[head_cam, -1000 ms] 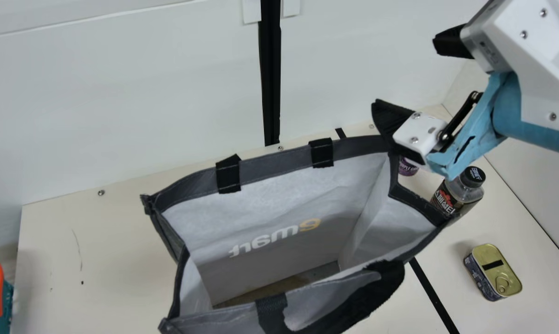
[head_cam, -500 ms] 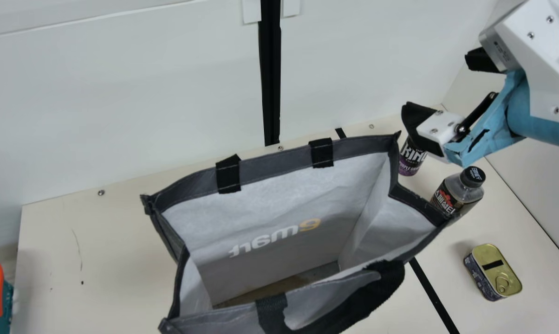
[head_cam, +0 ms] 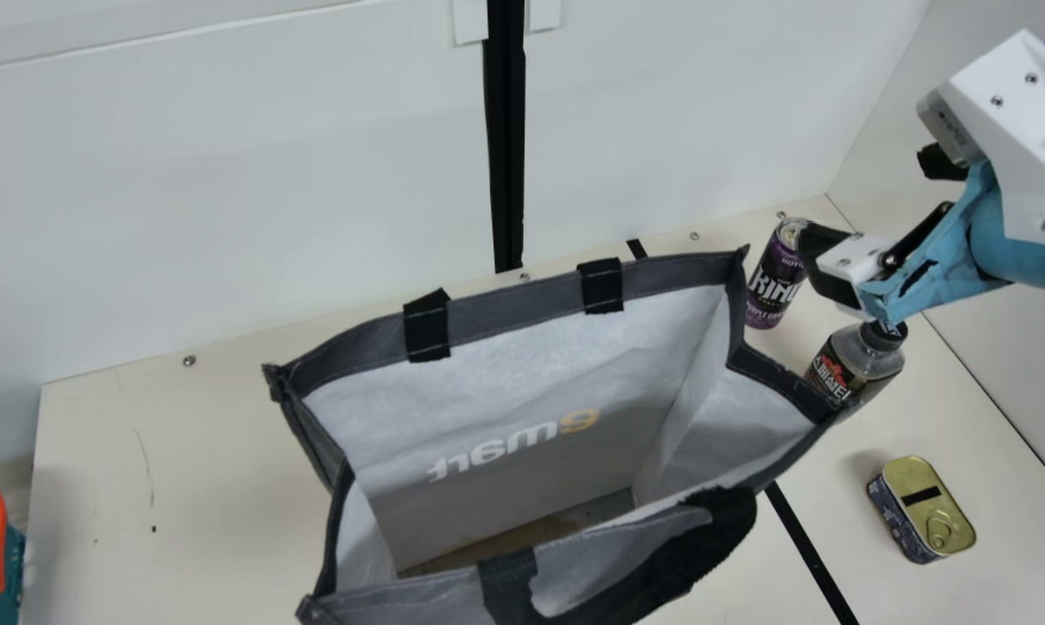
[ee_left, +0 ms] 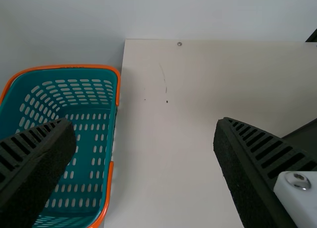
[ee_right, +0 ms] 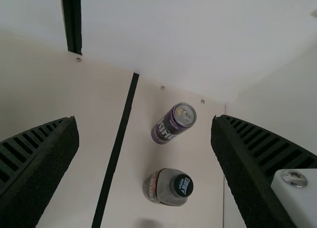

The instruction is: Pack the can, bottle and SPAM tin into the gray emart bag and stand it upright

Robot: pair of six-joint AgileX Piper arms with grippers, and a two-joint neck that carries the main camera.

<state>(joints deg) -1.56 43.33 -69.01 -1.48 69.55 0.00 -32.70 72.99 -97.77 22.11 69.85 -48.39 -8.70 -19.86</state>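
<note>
Can [head_cam: 774, 278]: standing by far right corner of open bag [head_cam: 518, 311], near bottle [head_cam: 854, 365]; tin [head_cam: 926, 512] farther off | right gripper [ee_right: 144, 123], left gripper [ee_left: 144, 124]: both wide open, empty | likely next: straddle can evenly, avoid bottle, squeeze gently, lift above bag

Bag [head_cam: 505, 373]: gray, black straps, whitish lining. Right of bag: can [head_cam: 774, 282], purple-black, white lettering; bottle [head_cam: 865, 358], black cap, dark label splashed red; SPAM tin [head_cam: 922, 512], gold lid (one black bar), mottled side. Left of bag: basket [ee_left: 89, 139], teal, orange rim.
</note>
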